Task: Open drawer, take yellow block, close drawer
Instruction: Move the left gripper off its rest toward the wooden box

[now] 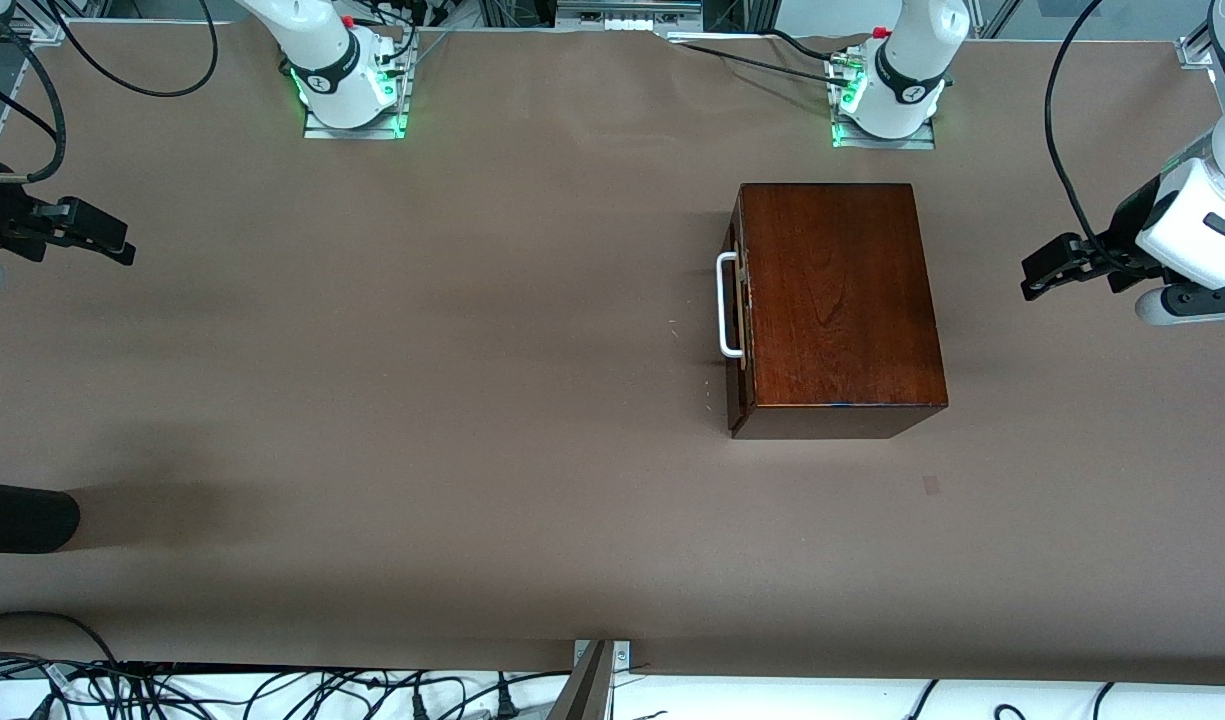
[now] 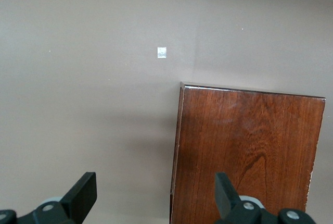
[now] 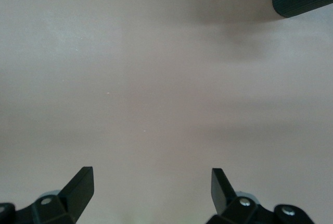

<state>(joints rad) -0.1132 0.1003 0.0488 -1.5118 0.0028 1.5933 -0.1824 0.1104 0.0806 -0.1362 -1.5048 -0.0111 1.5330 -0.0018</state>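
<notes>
A: Where is the left arm?
B: It rises from its base at the left arm's end of the table and bends out toward that end's edge. Its white wrist is turned so the left gripper [image 1: 1040,272] points straight down over the table, up in the air.

A: And its fingers?
B: Spread wide with nothing between them; in the left wrist view the left gripper [image 2: 156,195] shows two dark fingertips [image 2: 83,193] well apart.

A: The right arm?
B: It waits at the table's right-arm end, the right gripper [image 1: 112,242] raised over the table edge.

A: Is it holding anything?
B: No. The right gripper [image 3: 152,190] has its fingers [image 3: 82,185] parted over bare table.
</notes>
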